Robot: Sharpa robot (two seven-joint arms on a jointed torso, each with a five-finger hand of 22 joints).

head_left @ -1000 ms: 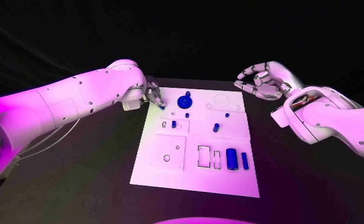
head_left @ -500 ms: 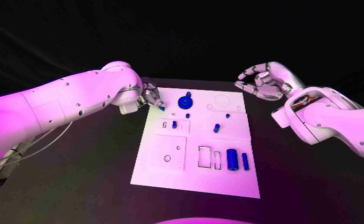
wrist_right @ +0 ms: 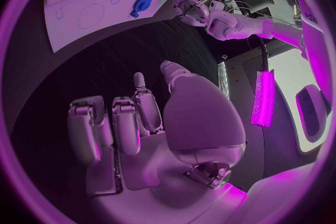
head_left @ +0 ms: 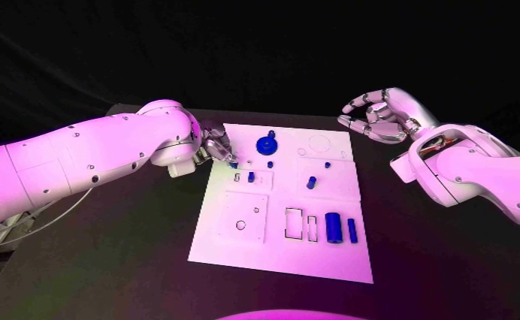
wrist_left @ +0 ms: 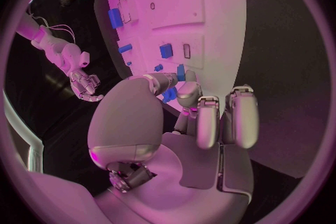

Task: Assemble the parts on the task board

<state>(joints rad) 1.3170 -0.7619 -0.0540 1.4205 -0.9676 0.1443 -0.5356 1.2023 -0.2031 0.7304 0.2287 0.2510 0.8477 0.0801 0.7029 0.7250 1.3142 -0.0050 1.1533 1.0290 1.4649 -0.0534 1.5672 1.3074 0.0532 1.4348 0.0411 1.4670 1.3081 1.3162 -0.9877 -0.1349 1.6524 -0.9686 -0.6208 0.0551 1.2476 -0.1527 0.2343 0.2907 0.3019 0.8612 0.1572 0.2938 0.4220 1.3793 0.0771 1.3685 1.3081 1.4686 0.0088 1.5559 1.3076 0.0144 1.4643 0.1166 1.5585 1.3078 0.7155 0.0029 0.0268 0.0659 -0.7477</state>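
White task board [head_left: 284,254] lies mid-tabletop [head_left: 119,260] with blue parts [head_left: 333,227] scattered on it — left robot hand [head_left: 218,145] at its far-left corner, whether it grips anything I cannot tell — right robot hand [head_left: 379,116] hovers beyond the far-right corner, fingers curled, holding nothing.

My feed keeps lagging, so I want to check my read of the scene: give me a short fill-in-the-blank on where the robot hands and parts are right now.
1. The left robot hand is at the task board's far ____ corner.
2. The right robot hand is held above the table, holding ____.
3. The round gear-like part is coloured ____.
4. Beside the large blue cylinder lie two ____ rectangular slots.

Missing words: left; nothing; blue; empty
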